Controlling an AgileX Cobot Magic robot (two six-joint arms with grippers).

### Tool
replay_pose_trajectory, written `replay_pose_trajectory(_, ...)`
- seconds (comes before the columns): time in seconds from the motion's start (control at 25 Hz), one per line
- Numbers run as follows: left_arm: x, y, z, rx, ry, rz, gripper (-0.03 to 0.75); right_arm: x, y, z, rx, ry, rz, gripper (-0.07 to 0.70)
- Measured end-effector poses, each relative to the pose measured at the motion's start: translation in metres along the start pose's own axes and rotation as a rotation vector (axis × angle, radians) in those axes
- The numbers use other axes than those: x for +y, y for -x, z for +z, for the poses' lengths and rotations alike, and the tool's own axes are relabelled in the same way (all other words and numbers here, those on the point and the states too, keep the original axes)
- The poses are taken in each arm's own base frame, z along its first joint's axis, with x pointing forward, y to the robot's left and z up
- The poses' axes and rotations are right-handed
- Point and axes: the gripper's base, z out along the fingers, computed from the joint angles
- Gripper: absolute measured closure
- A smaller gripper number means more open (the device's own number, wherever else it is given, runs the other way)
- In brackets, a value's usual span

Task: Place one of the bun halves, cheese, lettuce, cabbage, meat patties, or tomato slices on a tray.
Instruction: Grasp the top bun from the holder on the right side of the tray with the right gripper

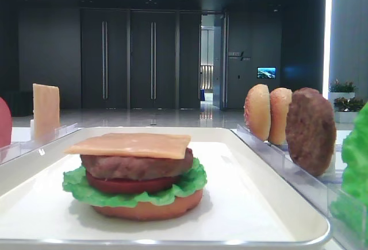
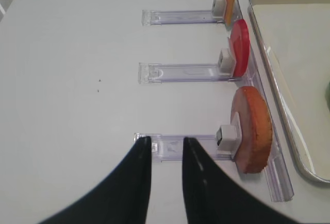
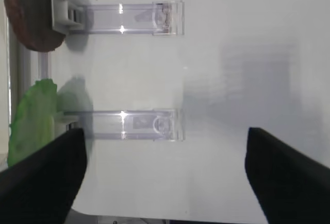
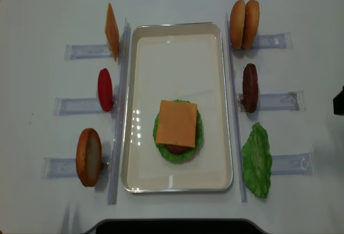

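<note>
The white tray [image 4: 177, 67] holds a stack with a cheese [image 4: 177, 123] slice on top. Under it are a meat patty [image 1: 138, 165], a tomato slice [image 1: 129, 184], lettuce [image 1: 80, 185] and a flat bottom bun [image 1: 149, 210]. Two bun halves [image 4: 244, 24], a patty [image 4: 249, 87] and a lettuce leaf [image 4: 257, 160] stand in racks to the right. My right gripper [image 3: 165, 134] is open wide over bare table beside that leaf [image 3: 31, 121]. My left gripper [image 2: 166, 141] has a narrow gap and holds nothing, over a rack's end.
Left of the tray, clear racks [image 4: 80, 51] hold an upright cheese slice [image 4: 112, 31], a tomato slice [image 4: 105, 89] and a reddish-brown bun [image 4: 88, 157]. The same bun [image 2: 252, 128] stands just right of my left fingers. The tray's rim [image 2: 273, 80] runs along that rack row.
</note>
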Motion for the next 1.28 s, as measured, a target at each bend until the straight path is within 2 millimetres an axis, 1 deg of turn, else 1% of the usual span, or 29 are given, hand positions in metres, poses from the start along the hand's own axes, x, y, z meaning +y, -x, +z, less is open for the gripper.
replay_pose_trajectory(0.2,0.000,0.000,0.000,0.000,0.000,0.000,0.557,-0.004,0.054,0.021,0.076,0.002,-0.001,0.040)
replay_pose_trajectory(0.4,0.000,0.000,0.000,0.000,0.000,0.000,0.557,-0.009,0.106,0.037,0.083,-0.014,-0.011,0.040)
replay_pose_trajectory(0.64,0.000,0.000,0.000,0.000,0.000,0.000,0.557,-0.014,0.161,0.048,0.040,-0.024,-0.013,0.040)
replay_pose_trajectory(0.8,0.000,0.000,0.000,0.000,0.000,0.000,0.557,-0.018,0.190,0.057,0.026,-0.025,-0.012,0.040)
replay_pose_trajectory(0.92,0.000,0.000,0.000,0.000,0.000,0.000,0.557,-0.020,0.206,0.067,0.020,-0.024,-0.010,0.040)
replay_pose_trajectory(1.0,0.000,0.000,0.000,0.000,0.000,0.000,0.557,-0.021,0.212,0.075,0.025,-0.023,-0.008,0.040)
replay_pose_trajectory(1.16,0.000,0.000,0.000,0.000,0.000,0.000,0.557,-0.023,0.215,0.087,0.050,-0.021,0.018,0.040)
replay_pose_trajectory(1.28,0.000,0.000,0.000,0.000,0.000,0.000,0.557,-0.022,0.215,0.089,0.055,-0.004,0.066,0.040)
